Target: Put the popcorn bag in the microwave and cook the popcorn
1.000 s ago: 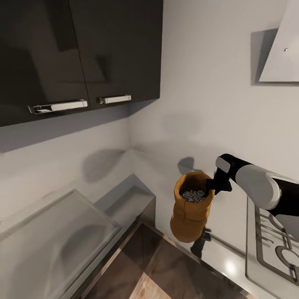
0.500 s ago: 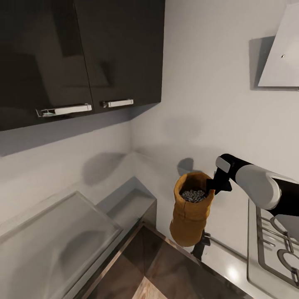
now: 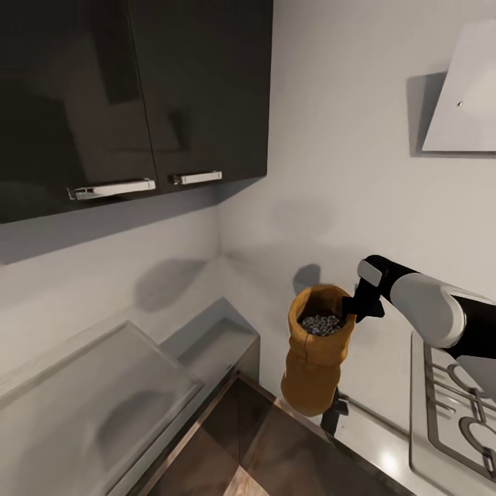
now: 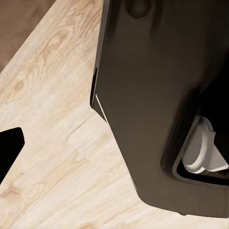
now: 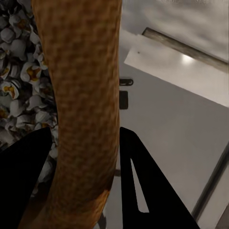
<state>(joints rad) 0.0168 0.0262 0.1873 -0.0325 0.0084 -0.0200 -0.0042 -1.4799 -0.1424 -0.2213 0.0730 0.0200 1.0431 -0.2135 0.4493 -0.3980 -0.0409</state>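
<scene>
Centre frame, the right tool (image 3: 353,308) grips the bag (image 3: 313,358) rim, lifted off the tabletop (image 3: 386,448); popcorn (image 3: 321,324) unheated, microwave step remains.

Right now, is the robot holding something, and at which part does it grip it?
Yes. The right gripper holds the popcorn bag by its rolled rim, one finger inside above the popcorn, one outside. The bag hangs above the countertop.

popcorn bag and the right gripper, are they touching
Touching. In the right wrist view the right gripper has one black finger on each side of the popcorn bag rim; the head view shows the bag hanging from it.
</scene>
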